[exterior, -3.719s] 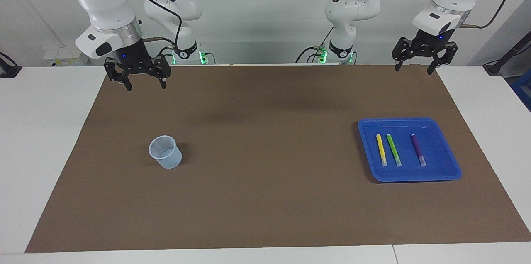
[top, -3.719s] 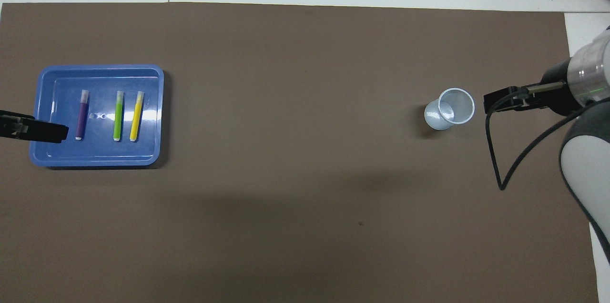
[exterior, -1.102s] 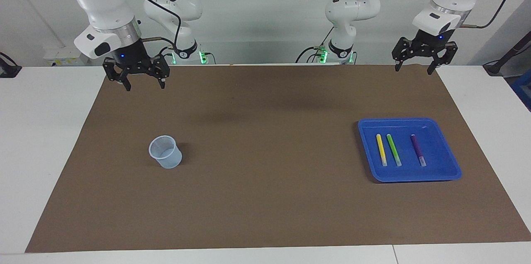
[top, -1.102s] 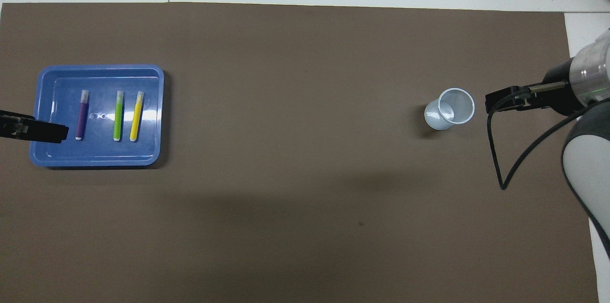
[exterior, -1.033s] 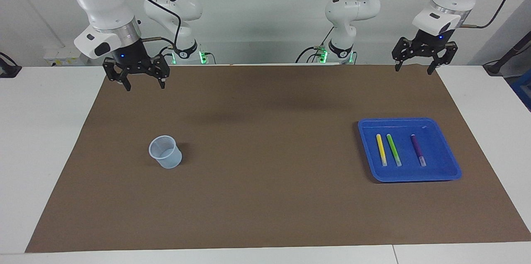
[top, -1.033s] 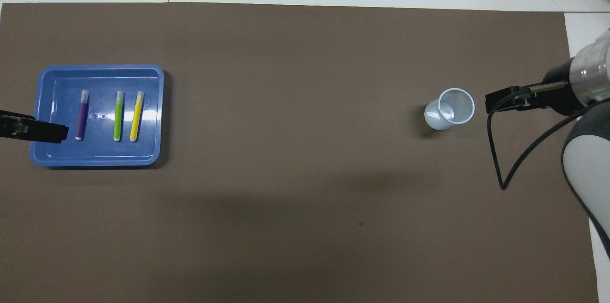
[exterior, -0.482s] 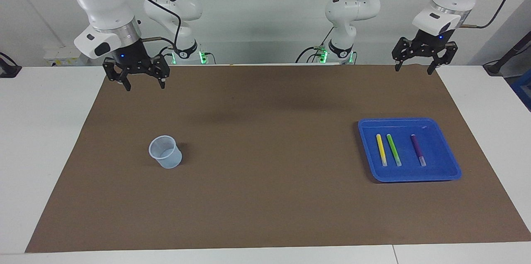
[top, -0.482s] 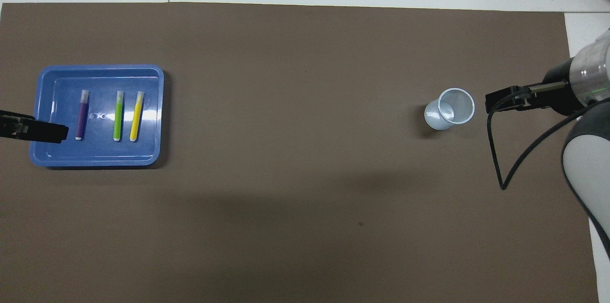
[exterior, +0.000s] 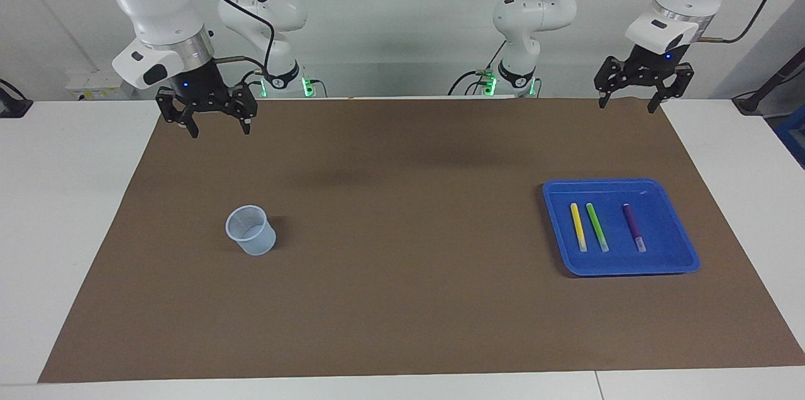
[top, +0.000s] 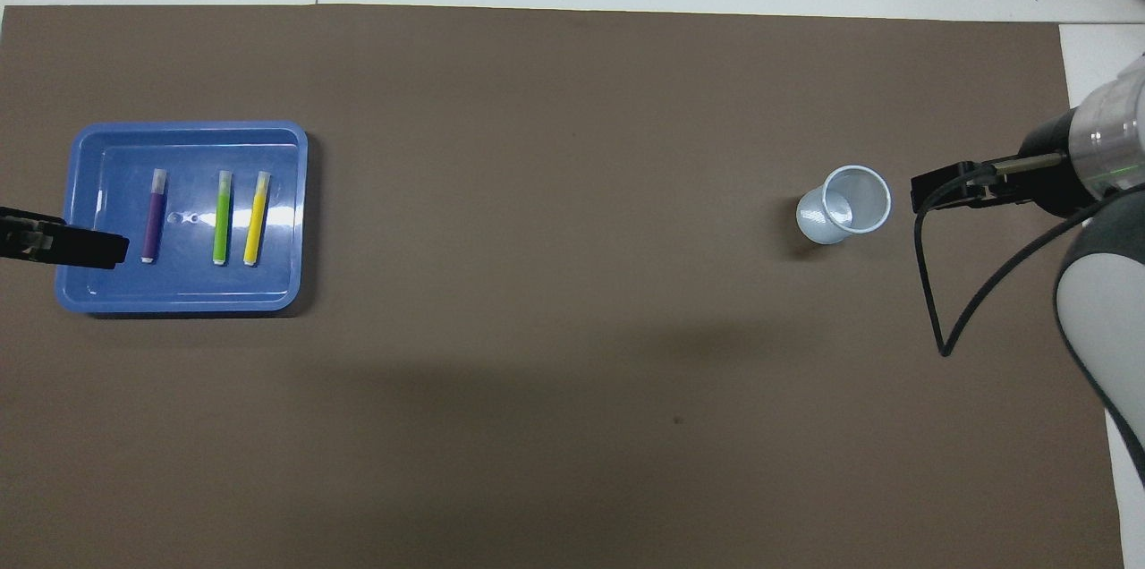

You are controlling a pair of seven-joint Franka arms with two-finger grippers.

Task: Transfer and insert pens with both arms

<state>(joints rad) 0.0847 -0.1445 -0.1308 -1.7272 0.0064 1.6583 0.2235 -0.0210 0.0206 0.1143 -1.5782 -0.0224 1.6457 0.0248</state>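
Three pens lie side by side in a blue tray [exterior: 682, 260] [top: 183, 294] toward the left arm's end of the table: a yellow pen [exterior: 578, 226] [top: 256, 218], a green pen [exterior: 597, 227] [top: 221, 219] and a purple pen [exterior: 634, 227] [top: 154, 217]. A pale translucent cup [exterior: 250, 230] [top: 843, 206] stands upright toward the right arm's end. My left gripper [exterior: 628, 103] hangs open, high over the mat's robot-side edge. My right gripper [exterior: 217, 128] also hangs open and empty over that edge. Neither touches anything.
A large brown mat [exterior: 402, 249] [top: 555, 327] covers the table [exterior: 63, 199] between its white margins. A black cable [top: 930, 301] loops down from the right arm. The tray and the cup are the only things standing on the mat.
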